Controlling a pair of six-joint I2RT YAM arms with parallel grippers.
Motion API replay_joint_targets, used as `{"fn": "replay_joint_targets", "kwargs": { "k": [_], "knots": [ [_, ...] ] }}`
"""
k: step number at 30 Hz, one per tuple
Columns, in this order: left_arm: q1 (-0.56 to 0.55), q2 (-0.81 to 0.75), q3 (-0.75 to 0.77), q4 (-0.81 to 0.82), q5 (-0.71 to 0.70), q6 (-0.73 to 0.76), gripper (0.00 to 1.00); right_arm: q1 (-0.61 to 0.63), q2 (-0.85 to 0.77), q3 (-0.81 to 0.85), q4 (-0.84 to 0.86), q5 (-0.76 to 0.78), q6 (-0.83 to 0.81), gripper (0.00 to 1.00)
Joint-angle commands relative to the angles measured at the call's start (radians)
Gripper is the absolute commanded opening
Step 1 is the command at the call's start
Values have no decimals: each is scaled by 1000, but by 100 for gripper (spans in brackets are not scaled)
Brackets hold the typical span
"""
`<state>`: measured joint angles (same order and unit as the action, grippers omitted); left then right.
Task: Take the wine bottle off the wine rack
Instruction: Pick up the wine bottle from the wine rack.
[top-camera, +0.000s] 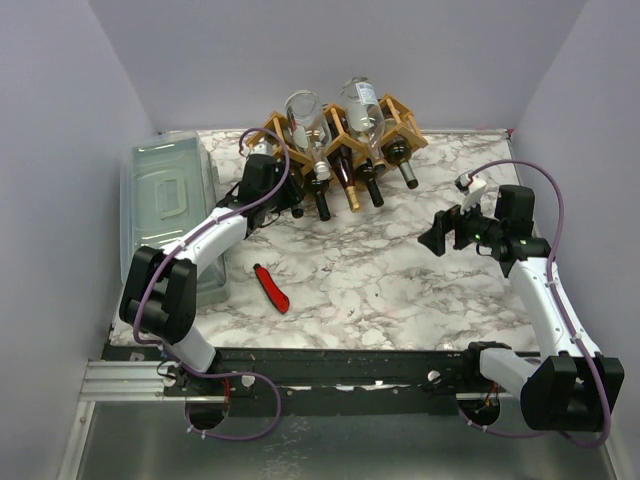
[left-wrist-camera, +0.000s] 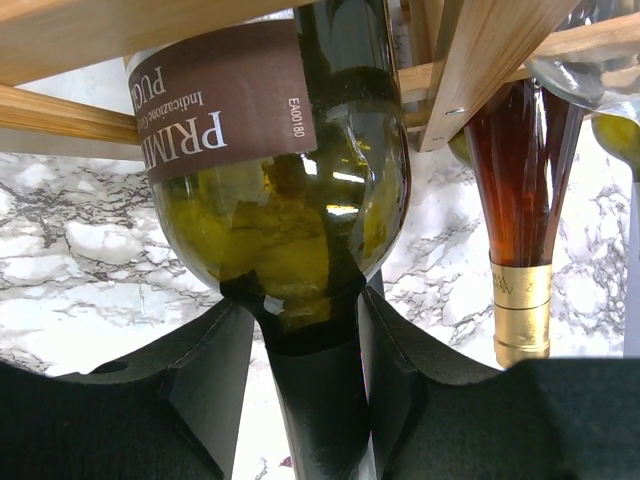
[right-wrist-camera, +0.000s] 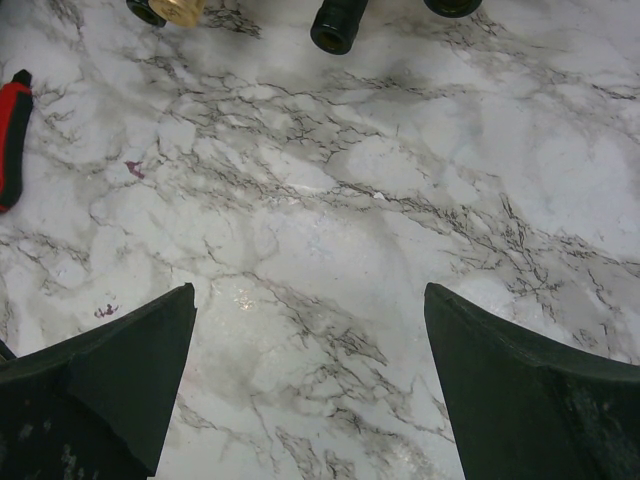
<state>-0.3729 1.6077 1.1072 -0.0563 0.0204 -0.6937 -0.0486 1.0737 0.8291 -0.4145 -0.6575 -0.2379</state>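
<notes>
The left fingers (left-wrist-camera: 205, 380) clamp the neck of the green wine bottle (left-wrist-camera: 280, 230), which lies in the wine rack (left-wrist-camera: 60, 30). The right fingers (right-wrist-camera: 120, 390) gape above the tabletop (right-wrist-camera: 330, 230). A crooked pull could drag the rack or jostle the amber bottle (left-wrist-camera: 520, 180) alongside.

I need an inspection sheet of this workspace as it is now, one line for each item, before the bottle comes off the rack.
Surface: marble table, with a few small stains.
Job's things: rack holds the green bottle at its left end and other bottles, necks toward the arms.
Clutter: red tool on the table; clear bin at the left edge.
Grippers: left gripper fingers closed on the green bottle's neck; right gripper open above bare table.
Cables: a purple cable along each arm; the left one loops near the rack.
Surroundings: plain walls on three sides.
</notes>
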Motion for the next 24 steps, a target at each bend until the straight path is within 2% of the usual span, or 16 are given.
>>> {"fn": "replay_joint_targets", "kwargs": {
  "k": [1, 24],
  "knots": [
    [-16, 6, -23, 27, -74, -7, 47, 3, 2, 24, -22, 16, -20, 100],
    [-27, 39, -9, 31, -125, -18, 51, 4, -2, 24, -24, 19, -25, 100]
  ]
}}
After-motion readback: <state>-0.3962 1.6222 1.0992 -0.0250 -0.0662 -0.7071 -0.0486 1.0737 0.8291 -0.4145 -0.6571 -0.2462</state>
